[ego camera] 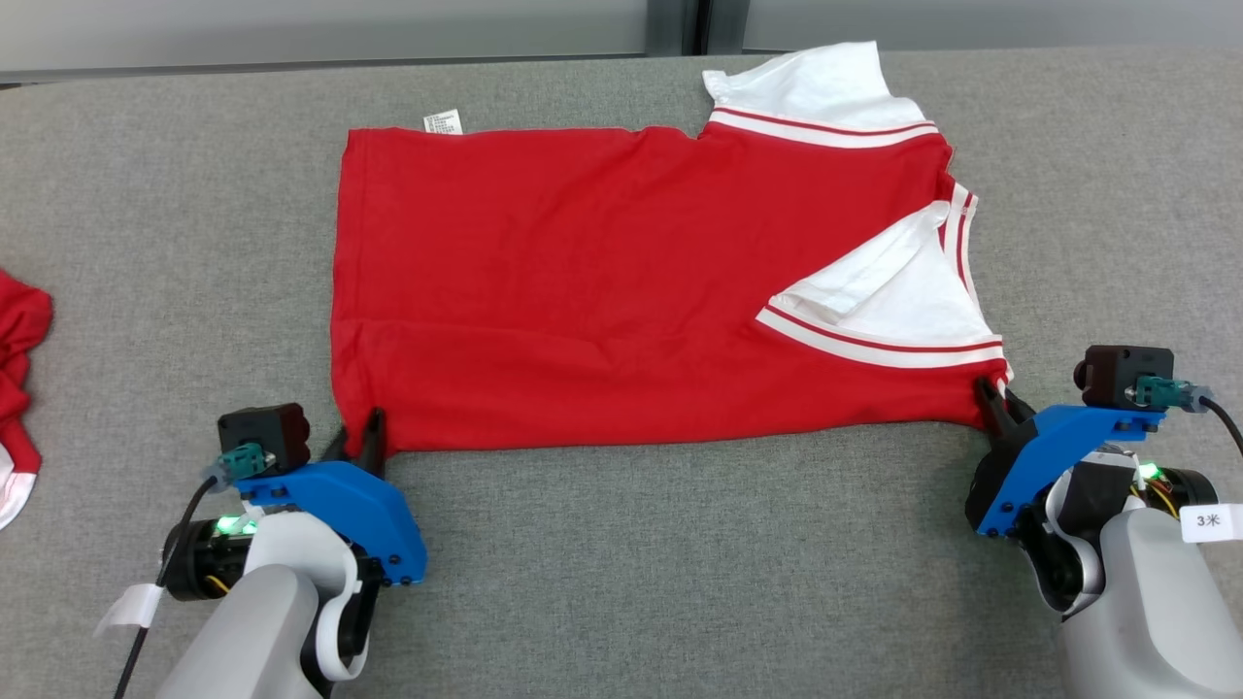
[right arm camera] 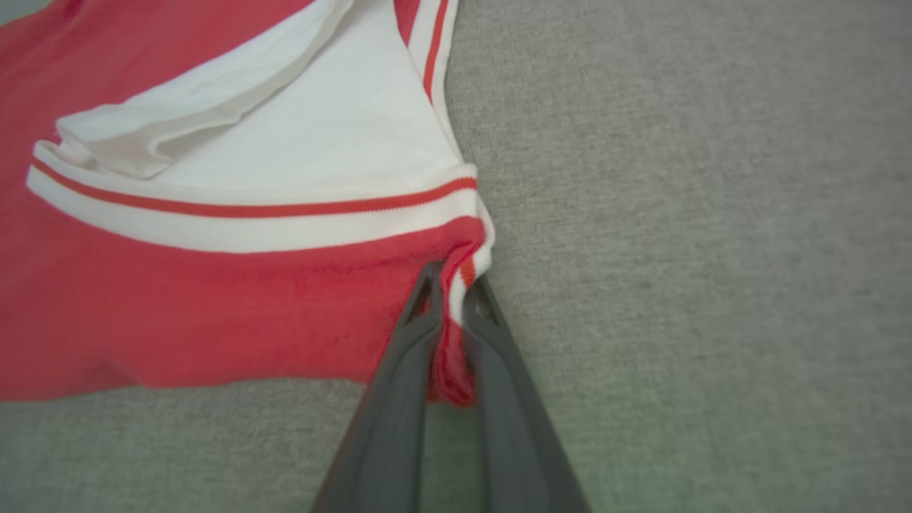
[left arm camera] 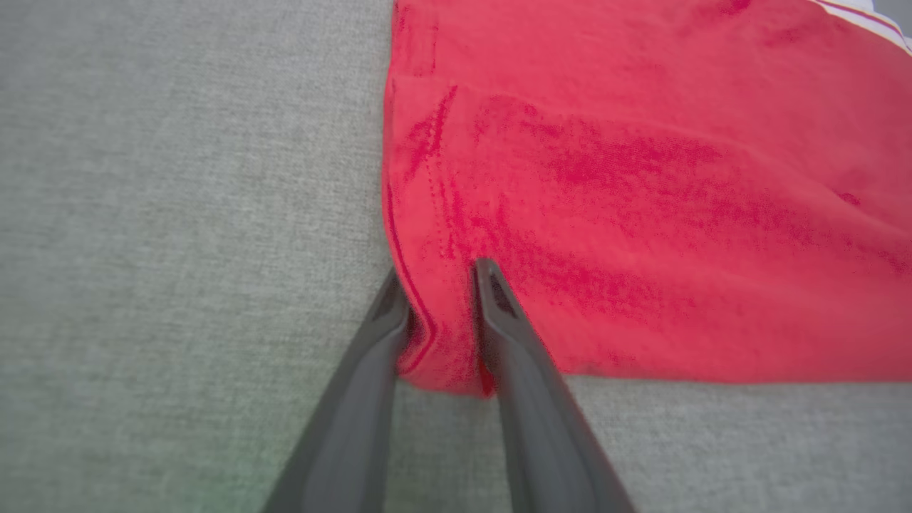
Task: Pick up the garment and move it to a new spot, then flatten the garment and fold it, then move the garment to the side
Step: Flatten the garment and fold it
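Far off to the left of the red T-shirt [ego camera: 583,291], well apart from it, a second red garment [ego camera: 17,379] lies bunched at the picture's edge. The red T-shirt itself is spread sideways on the grey table [ego camera: 680,582], hem to the left and shoulders to the right, mostly smooth with a few soft ridges. At the shirt's near left corner, the left gripper [ego camera: 361,437] has its two dark fingers either side of the hem, one along the edge and one on top of the cloth. A gap shows between them, and whether they truly pinch the cloth cannot be told. On the shirt's far left edge a small white care label [ego camera: 443,121] pokes out. Toward the shirt's right end, the near sleeve [ego camera: 874,291], white with red-striped trim, is turned in over the red body, while the far sleeve [ego camera: 816,83] sticks out beyond the far edge. At the shirt's near right corner, the right gripper [ego camera: 995,393] is clamped tight on a bunch of cloth at the shoulder seam. Judging by this, moving and flattening look done, folding is barely begun, and the last shift aside is yet to come.
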